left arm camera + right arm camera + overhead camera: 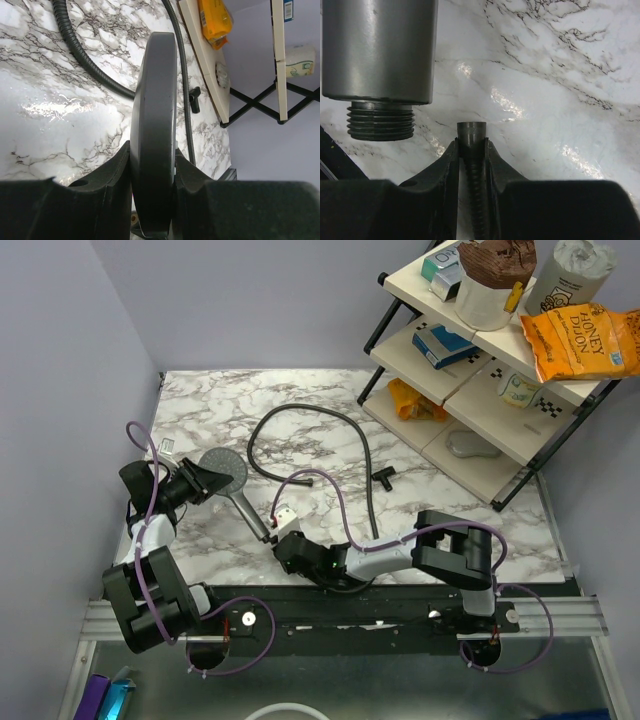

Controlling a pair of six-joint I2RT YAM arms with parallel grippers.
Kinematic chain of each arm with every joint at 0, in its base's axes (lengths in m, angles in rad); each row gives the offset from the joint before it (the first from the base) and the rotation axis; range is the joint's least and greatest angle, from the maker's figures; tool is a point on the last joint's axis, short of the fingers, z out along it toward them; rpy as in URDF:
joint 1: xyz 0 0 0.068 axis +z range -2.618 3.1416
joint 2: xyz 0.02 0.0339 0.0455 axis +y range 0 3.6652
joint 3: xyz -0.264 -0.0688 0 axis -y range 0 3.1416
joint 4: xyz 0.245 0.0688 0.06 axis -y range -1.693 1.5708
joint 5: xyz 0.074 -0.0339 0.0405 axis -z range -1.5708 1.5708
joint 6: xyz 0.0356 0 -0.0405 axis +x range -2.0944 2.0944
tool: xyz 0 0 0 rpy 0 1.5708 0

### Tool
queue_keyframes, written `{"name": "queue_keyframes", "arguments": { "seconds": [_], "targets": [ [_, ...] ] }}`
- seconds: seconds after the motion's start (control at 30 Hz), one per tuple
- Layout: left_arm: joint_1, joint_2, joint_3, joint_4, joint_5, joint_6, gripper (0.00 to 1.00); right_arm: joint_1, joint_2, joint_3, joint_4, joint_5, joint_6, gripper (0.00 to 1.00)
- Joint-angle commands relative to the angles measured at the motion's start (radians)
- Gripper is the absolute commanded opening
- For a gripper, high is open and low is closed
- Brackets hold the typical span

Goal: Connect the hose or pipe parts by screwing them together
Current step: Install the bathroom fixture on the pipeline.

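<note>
Our left tool (152, 162) clamps the shower head (152, 85), our right tool (471, 150) clamps the hose (471, 134) end. It sits just beside the handle thread (381, 120), and we have nothing screwed yet.

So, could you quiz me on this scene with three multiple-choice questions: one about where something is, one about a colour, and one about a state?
1. Where is the end of the hose?
A. on the shelf
B. in the right end effector
C. hanging off the table edge

2. What colour is the snack bag?
A. orange
B. green
C. white

3. Is the hose joined to the handle of the shower head?
A. fully screwed on
B. not yet joined
C. taped on

Answers:
1 B: the right end effector pinches the hose end.
2 A: the bag is plainly orange.
3 B: the handle's thread is bare, and the hose end sits beside it.
</note>
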Motion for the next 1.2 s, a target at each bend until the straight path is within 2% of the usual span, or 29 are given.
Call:
{"name": "queue_keyframes", "arguments": {
  "seconds": [0.0,0.23,0.37,1.17],
  "targets": [
    [0.009,-0.005,0.019,0.010,0.016,0.010,0.00,-0.003,0.001,-0.027,0.032,0.006,0.006,0.07],
    [0.011,-0.001,0.022,-0.010,0.006,0.024,0.00,0.000,-0.219,-0.203,0.139,0.023,0.021,0.07],
    [0.011,-0.002,0.015,0.000,0.007,0.019,0.00,0.011,-0.311,-0.243,0.152,0.008,0.013,0.09],
    [-0.008,-0.014,0.002,0.015,-0.005,0.007,0.00,0.048,-0.227,-0.105,0.141,0.000,-0.007,0.09]
  ]
}}
